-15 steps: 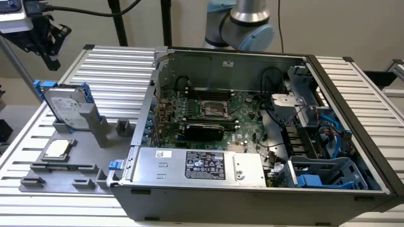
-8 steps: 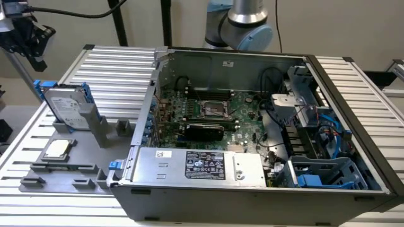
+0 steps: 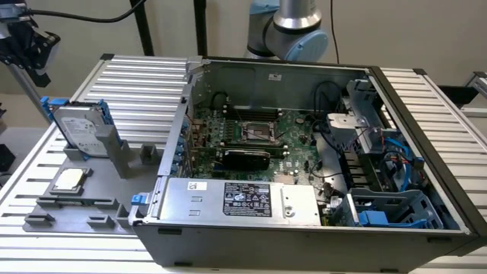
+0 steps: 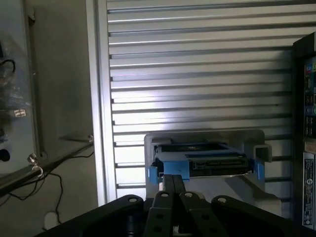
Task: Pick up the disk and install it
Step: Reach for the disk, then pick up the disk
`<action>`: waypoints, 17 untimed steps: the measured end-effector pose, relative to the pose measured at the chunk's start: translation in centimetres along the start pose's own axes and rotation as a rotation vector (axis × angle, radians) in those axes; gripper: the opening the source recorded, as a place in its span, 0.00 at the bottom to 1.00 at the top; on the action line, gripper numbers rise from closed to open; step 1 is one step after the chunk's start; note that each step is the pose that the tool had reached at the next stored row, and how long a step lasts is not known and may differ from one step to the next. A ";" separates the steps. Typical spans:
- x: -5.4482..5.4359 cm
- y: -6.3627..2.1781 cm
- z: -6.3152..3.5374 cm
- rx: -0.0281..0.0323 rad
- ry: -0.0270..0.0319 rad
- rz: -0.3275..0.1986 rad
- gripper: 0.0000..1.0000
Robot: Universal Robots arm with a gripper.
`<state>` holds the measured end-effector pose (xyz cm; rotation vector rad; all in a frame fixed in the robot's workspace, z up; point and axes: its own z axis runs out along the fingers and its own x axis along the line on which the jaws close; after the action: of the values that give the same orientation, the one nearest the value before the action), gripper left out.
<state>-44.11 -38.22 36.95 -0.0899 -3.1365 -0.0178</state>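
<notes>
The disk stands upright in a grey holder at the exterior view's left, mid-height, not yet grasped. The gripper points at it, fingers pressed together and empty. Closing in like this would probably jab the disk's edge and tip it askew.

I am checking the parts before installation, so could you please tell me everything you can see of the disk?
The disk is a flat rectangular silver-grey metal hard drive with a white printed label on its face and blue plastic rails along its edges. It stands on edge, slightly tilted, in a grey holder on the ribbed table, at the exterior view's left of the open computer case. Only the holder touches it.
</notes>
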 end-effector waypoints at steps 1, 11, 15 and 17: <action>0.0 0.00 0.00 0.0000 0.0000 0.000 0.00; 0.0 0.00 0.03 -0.0002 -0.0001 0.000 0.00; -0.9 0.05 0.02 -0.0032 0.0002 -0.002 0.00; -1.5 0.09 0.02 -0.0047 0.0003 -0.007 0.00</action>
<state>-42.58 -38.22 36.93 -0.0784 -3.1366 -0.0251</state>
